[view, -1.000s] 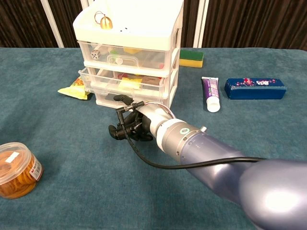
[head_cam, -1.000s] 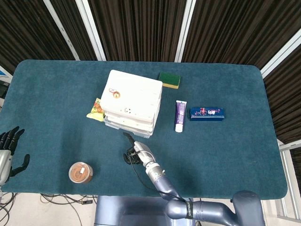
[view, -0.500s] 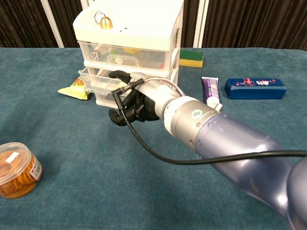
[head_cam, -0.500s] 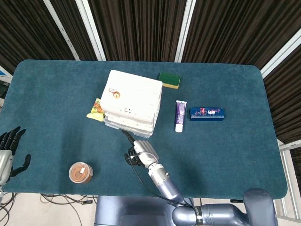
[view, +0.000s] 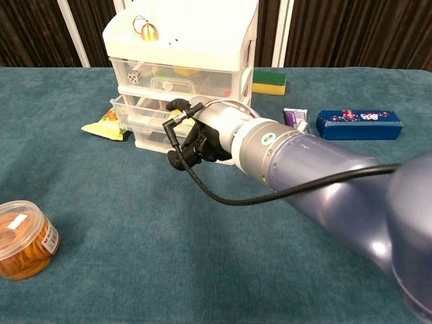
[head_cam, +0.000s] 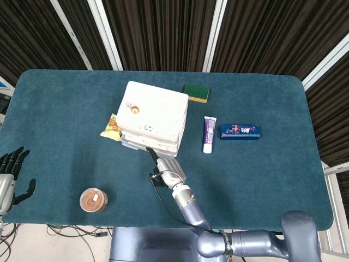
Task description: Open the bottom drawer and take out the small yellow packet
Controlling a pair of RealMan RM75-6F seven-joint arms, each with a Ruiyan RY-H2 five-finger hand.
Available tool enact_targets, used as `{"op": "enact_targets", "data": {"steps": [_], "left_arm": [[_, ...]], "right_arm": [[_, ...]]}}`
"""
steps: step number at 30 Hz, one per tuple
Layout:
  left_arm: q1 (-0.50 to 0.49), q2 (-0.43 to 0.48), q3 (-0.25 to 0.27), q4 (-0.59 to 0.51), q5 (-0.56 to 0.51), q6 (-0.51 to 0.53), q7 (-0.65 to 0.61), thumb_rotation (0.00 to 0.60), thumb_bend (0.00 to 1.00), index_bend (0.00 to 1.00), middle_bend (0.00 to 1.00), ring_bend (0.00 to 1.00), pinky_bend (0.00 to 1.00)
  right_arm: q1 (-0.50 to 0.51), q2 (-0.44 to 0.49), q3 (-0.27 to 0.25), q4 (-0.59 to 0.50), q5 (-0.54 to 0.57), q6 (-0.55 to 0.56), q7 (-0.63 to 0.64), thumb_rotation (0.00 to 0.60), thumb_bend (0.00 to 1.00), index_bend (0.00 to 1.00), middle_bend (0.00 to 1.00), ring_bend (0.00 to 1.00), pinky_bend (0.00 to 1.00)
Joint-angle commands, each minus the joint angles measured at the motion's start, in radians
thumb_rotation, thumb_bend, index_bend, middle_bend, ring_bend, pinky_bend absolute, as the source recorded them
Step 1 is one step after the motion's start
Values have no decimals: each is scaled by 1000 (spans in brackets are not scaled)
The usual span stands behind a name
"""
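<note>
Since the earlier frames the right hand [view: 202, 135] has travelled up and forward from the cloth to the front of the drawer unit [view: 181, 61], and it now sits right against the lower drawers. The left hand [head_cam: 10, 174] has barely shifted at the table's left edge.

Much is hidden. In the chest view the right hand and its broad grey forearm [view: 317, 182] cover the front of the bottom drawer [view: 150, 140], so only its left part shows. The small yellow packet cannot be picked out there, and its heading and long axis cannot be told. A yellow item shows through the clear middle drawer [view: 138, 113] and another through the top one, but what they are is unclear. The forearm also cuts off part of the purple tube [view: 294, 117]. In the head view the unit is seen from above, so the drawer fronts barely show, and the left hand is cropped by the frame edge.

The right forearm reaches in from the lower right toward the unit, a black cable [view: 223, 196] looping beneath the wrist. The dark fingers [view: 177, 108] are curled, one stretched toward the middle drawer's front; whether they grip a handle or merely touch cannot be told. The left hand lies released, fingers spread, holding nothing.

Beside the unit's left lies a yellow-green snack bag [view: 106, 125]; a lidded jar [view: 21, 237] stands near the front left.
</note>
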Motion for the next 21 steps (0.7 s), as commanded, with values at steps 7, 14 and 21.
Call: {"op": "enact_targets", "data": {"steps": [7,14,21], "left_arm": [[-1,1,0,0,0,-2,-1,600,439,53,20,0,0],[0,2,1,-2,-1,-2,1,600,439,54,20,0,0],[0,3,1,-2,-2,-3,-2,600,439,55,20,0,0]], "right_arm": [[35,-14,20,22,56,32,-34,600,558,42,866,878,1000],[54,-13,18,27,102,21,-55,600,558,42,866,879,1000],[88,-11,40,27,152,12,-77,600,558,43,867,882,1000]]}}
